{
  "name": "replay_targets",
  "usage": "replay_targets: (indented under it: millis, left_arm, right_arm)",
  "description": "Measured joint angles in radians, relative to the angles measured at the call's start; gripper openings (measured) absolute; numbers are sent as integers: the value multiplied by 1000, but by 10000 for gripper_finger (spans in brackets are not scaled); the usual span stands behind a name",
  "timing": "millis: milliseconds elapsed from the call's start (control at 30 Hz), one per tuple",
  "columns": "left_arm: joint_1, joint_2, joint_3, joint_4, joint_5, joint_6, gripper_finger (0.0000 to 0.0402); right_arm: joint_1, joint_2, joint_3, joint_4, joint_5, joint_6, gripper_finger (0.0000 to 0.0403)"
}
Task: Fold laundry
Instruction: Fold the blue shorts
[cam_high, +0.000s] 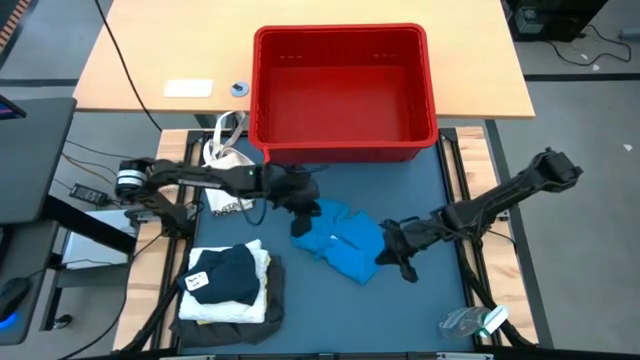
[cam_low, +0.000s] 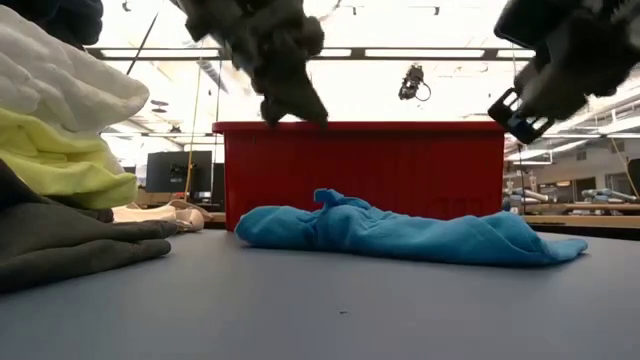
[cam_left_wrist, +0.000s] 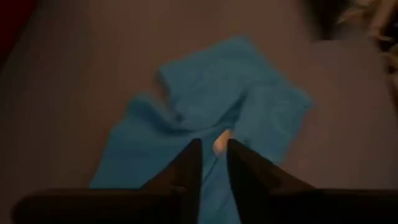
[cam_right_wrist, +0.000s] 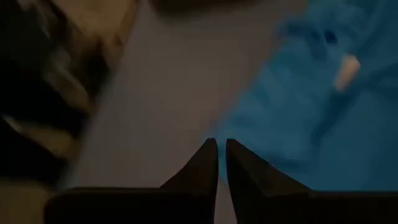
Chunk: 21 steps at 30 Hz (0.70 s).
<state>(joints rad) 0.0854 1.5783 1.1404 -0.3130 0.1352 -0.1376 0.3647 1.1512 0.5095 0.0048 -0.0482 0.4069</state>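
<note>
I log: blue piece (cam_high: 340, 242) | crumpled, flat, mid-worktop || folded stack (cam_high: 232, 285) | navy over white, yellow, grey | near-left corner
</note>
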Motion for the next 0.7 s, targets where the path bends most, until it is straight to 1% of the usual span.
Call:
replay_targets:
  millis: [67, 167, 233, 300, 367, 400, 467, 500, 533, 600, 633, 700]
  left_arm:
    - [-47, -3, -2, 90, 0, 40, 105]
    - [-143, 25, -2, 231, -3, 110, 157]
    - [-207, 61, 1, 311, -48, 185, 190]
    - [-258, 105, -2, 352, -129, 235, 216]
    - [-291, 146, -1, 400, -210, 232, 234]
    - [-305, 163, -3, 404, -225, 218, 239]
    - [-319, 209, 2, 472, -229, 170, 244]
    - [-326, 222, 1, 463, -228, 140, 244]
    - [-332, 237, -4, 452, -229, 99, 243]
    - [-340, 265, -1, 479, -228, 14, 239]
    - [-341, 267, -1, 465, -227, -28, 237]
    - [-347, 267, -1, 460, -229, -114, 232]
  right_arm:
    - [-6, -7, 16, -121, -26, -88, 49]
    - [-21, 4, 36, -227, -64, -188, 78]
    - [-27, 19, 44, -302, -73, -264, 105]
    - [-29, 38, 50, -327, -62, -337, 135]
    - [-29, 60, 51, -334, -32, -403, 166]
    - [-29, 83, 51, -326, -23, -432, 179]
    - [-32, 130, 50, -332, -16, -483, 200]
    - [-38, 161, 50, -326, -15, -489, 205]
    - [-43, 193, 50, -315, -11, -480, 207]
    - [-54, 257, 50, -325, 21, -394, 203]
    - [-63, 286, 60, -327, 24, -318, 196]
    - [-74, 325, 76, -335, 6, -113, 174]
